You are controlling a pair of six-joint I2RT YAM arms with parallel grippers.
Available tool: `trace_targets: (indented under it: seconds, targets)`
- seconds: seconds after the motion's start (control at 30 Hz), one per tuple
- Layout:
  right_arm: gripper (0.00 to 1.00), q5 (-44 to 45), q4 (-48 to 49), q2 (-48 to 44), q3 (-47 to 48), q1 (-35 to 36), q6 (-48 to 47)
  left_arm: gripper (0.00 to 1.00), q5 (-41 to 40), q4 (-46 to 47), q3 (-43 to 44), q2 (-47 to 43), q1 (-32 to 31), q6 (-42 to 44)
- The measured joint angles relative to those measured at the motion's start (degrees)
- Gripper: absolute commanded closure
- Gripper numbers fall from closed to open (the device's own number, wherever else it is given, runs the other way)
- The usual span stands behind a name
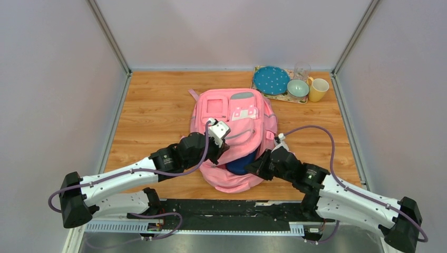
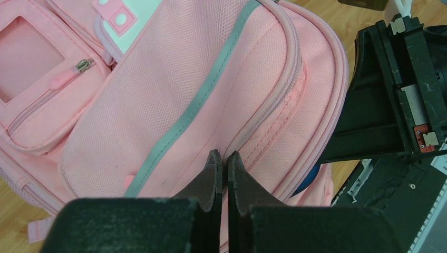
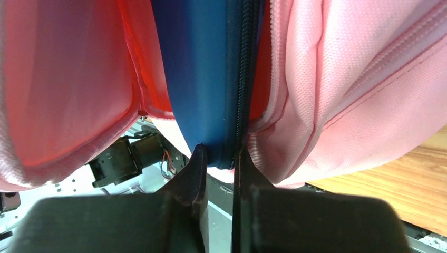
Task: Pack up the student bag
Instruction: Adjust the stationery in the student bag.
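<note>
The large pink fabric backpack (image 1: 253,132) lay in the middle of the wooden table (image 1: 153,105), its opening towards the near edge; the left gripper (image 2: 225,158) was clamped tight on a seam of its front panel. The right gripper (image 3: 219,153) pinched the near edge of the small navy blue zip case (image 3: 203,79); the case sat partly inside the opening, between the pink walls.
</note>
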Motion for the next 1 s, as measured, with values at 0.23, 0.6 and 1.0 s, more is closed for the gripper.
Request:
trace_targets:
  seconds: [0.23,0.6,1.0]
  targets:
    - [1.0,3.1,-0.3,0.2,1.5,2.1,-0.6,1.0,-0.2,-0.1,0.0,0.0,0.0,0.0]
    - [1.0,-12.1,-0.6,3.7,5.9,-6.5,-10.3,1.0,-0.3,0.0,0.0,0.0,0.0,0.0]
    - [1.0,-17.2,-1.4,5.4,9.2,-6.7,-14.4,1.0,-0.7,-0.2,0.0,-0.1,0.0,0.3]
